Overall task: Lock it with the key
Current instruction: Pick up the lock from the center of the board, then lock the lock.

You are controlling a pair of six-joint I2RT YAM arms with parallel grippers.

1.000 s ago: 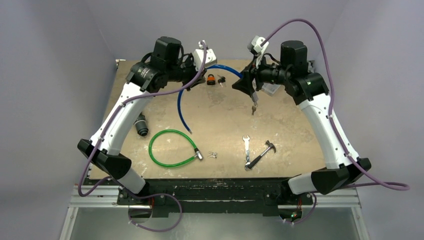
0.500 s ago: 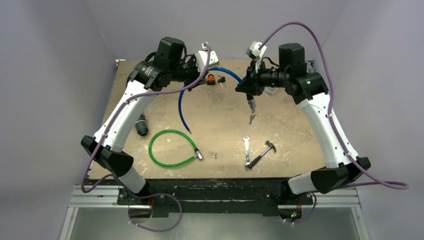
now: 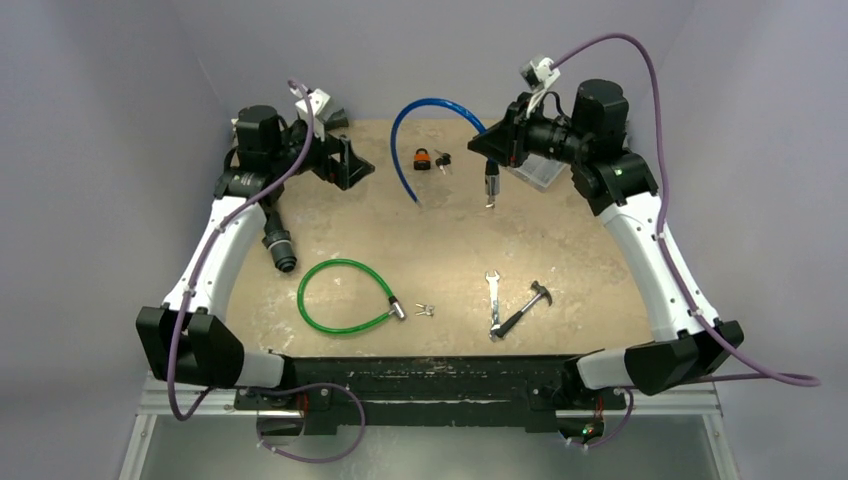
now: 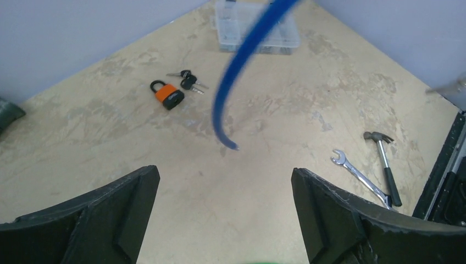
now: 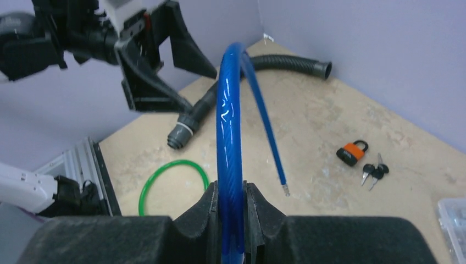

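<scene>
let go of blue cable [image 5: 228, 126] with left pincer [image 4: 224, 173], now spread wide, empty, pulled back to left side. kept cable pinched in right pincer [image 5: 231, 192], loop up in air, loose tip hanging over worktop [image 3: 450, 250]. left orange padlock [image 4: 167, 94] and keys [image 4: 188, 82] lying near far edge, untouched. likely nothing locked yet; needed free pincer to bring tip to lock end.
</scene>
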